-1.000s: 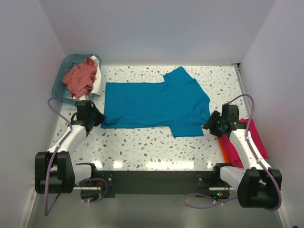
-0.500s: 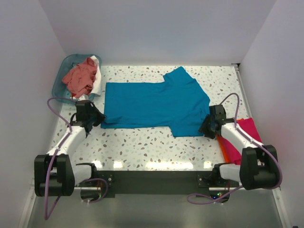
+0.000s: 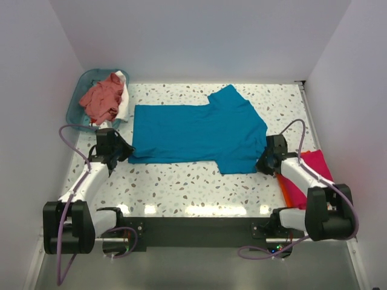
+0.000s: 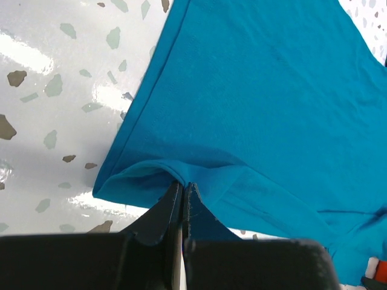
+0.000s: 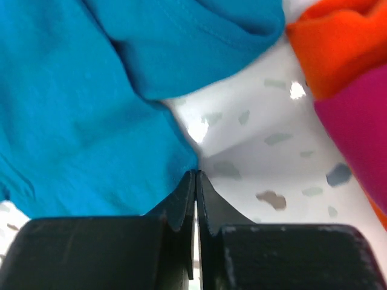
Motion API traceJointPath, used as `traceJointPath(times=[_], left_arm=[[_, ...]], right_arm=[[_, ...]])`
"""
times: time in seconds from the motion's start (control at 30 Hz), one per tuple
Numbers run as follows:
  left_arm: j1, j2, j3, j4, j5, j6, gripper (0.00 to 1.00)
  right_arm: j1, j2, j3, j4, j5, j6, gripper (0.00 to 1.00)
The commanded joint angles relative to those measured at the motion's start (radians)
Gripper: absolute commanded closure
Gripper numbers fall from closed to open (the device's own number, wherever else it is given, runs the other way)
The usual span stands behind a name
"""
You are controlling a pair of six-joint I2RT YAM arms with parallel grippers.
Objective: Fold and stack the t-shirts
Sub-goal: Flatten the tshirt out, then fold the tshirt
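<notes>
A large teal-blue t-shirt (image 3: 199, 133) lies spread flat across the table, sleeve end to the right. My left gripper (image 3: 126, 153) is at its near-left corner. In the left wrist view that gripper (image 4: 182, 185) is shut, with a fold of the teal cloth (image 4: 260, 90) pinched between the tips. My right gripper (image 3: 262, 164) is at the shirt's near-right corner. In the right wrist view it (image 5: 196, 173) is shut, and the edge of the teal cloth (image 5: 72, 109) runs into its tips.
A magenta-pink t-shirt (image 3: 311, 175) lies over an orange one (image 3: 283, 185) at the right edge, close to my right arm. A translucent teal basket (image 3: 75, 99) at the back left holds a salmon-pink t-shirt (image 3: 103, 99) and a white one (image 3: 123, 104).
My right gripper came down at the shirt's near-right corner, and its jaws went from open to shut there. The left gripper has kept its hold and place.
</notes>
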Motion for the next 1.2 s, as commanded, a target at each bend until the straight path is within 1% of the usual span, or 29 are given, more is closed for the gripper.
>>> traceJointPath(times=[0.0,0.03,0.07,0.23,0.3,0.43,0.53,0.67,0.77,0.9,1.0,1.03,1.17], left_arm=[[0.000,-0.053,-0.017,-0.045,0.011,0.011,1.00],[0.000,-0.071,-0.021,-0.056,0.011,0.006,1.00],[0.000,-0.082,-0.027,-0.066,0.004,0.005,1.00],[0.000,-0.171,-0.060,-0.145,-0.016,-0.023,1.00],[0.000,-0.201,-0.074,-0.183,-0.027,-0.038,1.00],[0.000,-0.284,-0.077,-0.258,-0.067,-0.066,1.00],[0.000,-0.321,-0.071,-0.312,-0.075,-0.087,1.00],[0.000,-0.349,-0.057,-0.375,-0.108,-0.095,1.00],[0.001,-0.358,-0.059,-0.393,-0.116,-0.104,1.00],[0.001,-0.350,-0.068,-0.390,-0.108,-0.112,1.00],[0.000,-0.335,-0.067,-0.373,-0.110,-0.110,1.00],[0.000,-0.321,-0.064,-0.366,-0.110,-0.110,1.00],[0.000,-0.257,-0.044,-0.292,-0.090,-0.100,1.00]], right_arm=[[0.003,-0.140,-0.004,-0.080,0.012,-0.003,1.00],[0.003,-0.180,-0.002,-0.138,0.003,-0.010,1.00],[0.002,-0.276,-0.002,-0.171,-0.006,-0.010,1.00],[0.002,-0.533,0.021,-0.389,-0.031,-0.005,1.00],[0.003,-0.624,0.019,-0.409,-0.086,0.021,1.00],[0.003,-0.743,0.032,-0.522,-0.121,0.058,1.00],[0.002,-0.804,0.090,-0.591,-0.123,0.072,1.00],[0.003,-0.834,0.220,-0.667,-0.126,0.075,1.00],[0.003,-0.837,0.269,-0.696,-0.123,0.070,1.00],[0.003,-0.832,0.288,-0.700,-0.123,0.067,1.00],[0.003,-0.815,0.294,-0.678,-0.124,0.069,1.00],[0.003,-0.808,0.294,-0.644,-0.125,0.069,1.00],[0.003,-0.705,0.308,-0.549,-0.108,0.046,1.00]])
